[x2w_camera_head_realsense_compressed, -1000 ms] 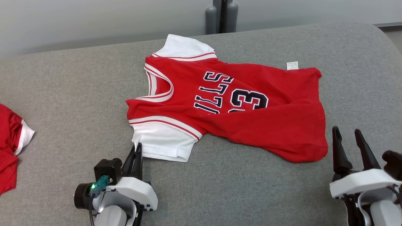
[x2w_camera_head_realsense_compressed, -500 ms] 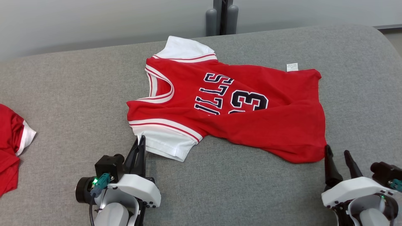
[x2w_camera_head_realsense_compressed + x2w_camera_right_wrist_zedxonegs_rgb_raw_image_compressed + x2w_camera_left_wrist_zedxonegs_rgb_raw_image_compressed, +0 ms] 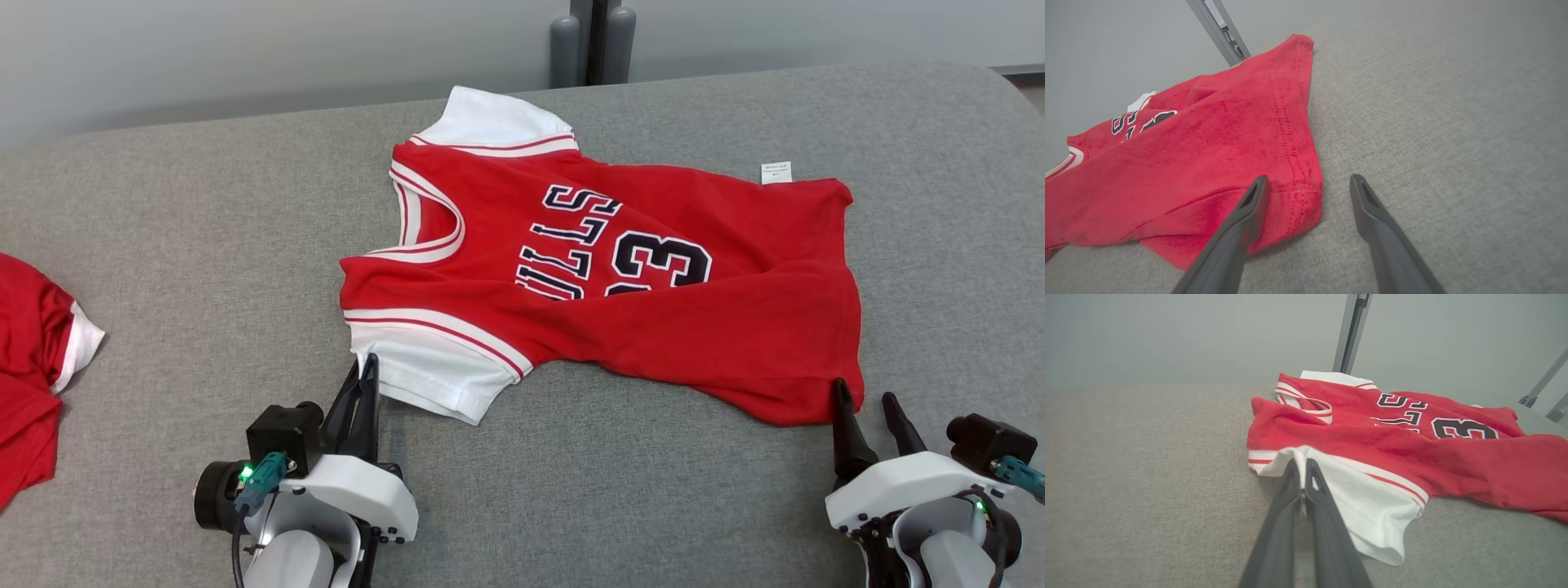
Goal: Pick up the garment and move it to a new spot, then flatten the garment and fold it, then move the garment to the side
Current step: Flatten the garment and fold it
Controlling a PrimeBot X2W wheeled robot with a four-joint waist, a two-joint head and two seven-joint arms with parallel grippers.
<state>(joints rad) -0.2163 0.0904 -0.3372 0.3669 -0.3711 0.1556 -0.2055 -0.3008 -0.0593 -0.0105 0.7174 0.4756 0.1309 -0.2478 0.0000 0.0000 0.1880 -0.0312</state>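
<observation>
My left pincer (image 3: 369,361) is shut tight, and in my left wrist view (image 3: 1301,461) a sliver of white cloth shows between the two dark fingertips: I have the near sleeve of the large red jersey shirt (image 3: 653,327) pinched at its edge, where the fabric rises in a small peak. My right pincer (image 3: 864,392) stands wide apart and holds nothing. In my right wrist view (image 3: 1309,179) it straddles the shirt's near hem corner, one finger over the red cloth, the other over the bare grey cloth-covered surface (image 3: 204,245).

The shirt (image 3: 1412,457) lies spread across the middle of that surface, front up, collar toward the left edge and hem toward the right edge. Its far white sleeve with striped trim reaches close to the far edge. The black-and-white number and lettering are partly swallowed by a fold that runs across the chest, and the red body (image 3: 1188,163) is rumpled along the near side. A small white tag (image 3: 775,171) sticks out at the far hem corner.

At the left edge, well apart from the shirt, lies a second red garment with a white edge (image 3: 28,367), bunched up. Two grey rounded posts (image 3: 592,41) stand beyond the far edge.
</observation>
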